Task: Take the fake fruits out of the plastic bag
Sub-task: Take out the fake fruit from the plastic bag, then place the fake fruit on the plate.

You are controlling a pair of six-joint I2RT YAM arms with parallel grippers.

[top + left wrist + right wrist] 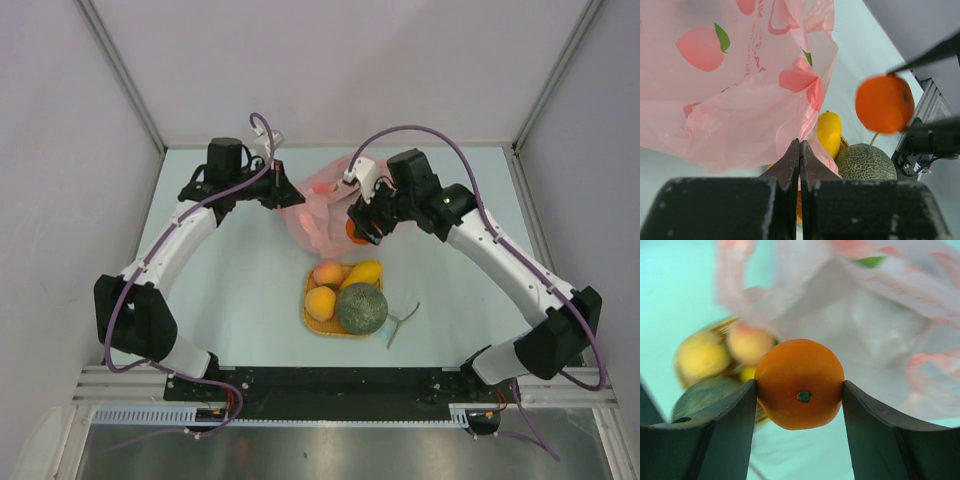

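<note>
Right gripper (363, 228) part-open, clamped on a round orange fruit (800, 385), in the air just beside the plastic bag (312, 212). Left gripper (799, 150) pinched fully together, apparently on a fold of bag film.

Melon (362, 308) and mango (363, 272) sit on the woven mat (308, 325).

Risks:
- The smooth ball is gripped at two spots only and could squirt out and roll.
- The mat is crowded, so a drop there may knock its neighbours off.
</note>
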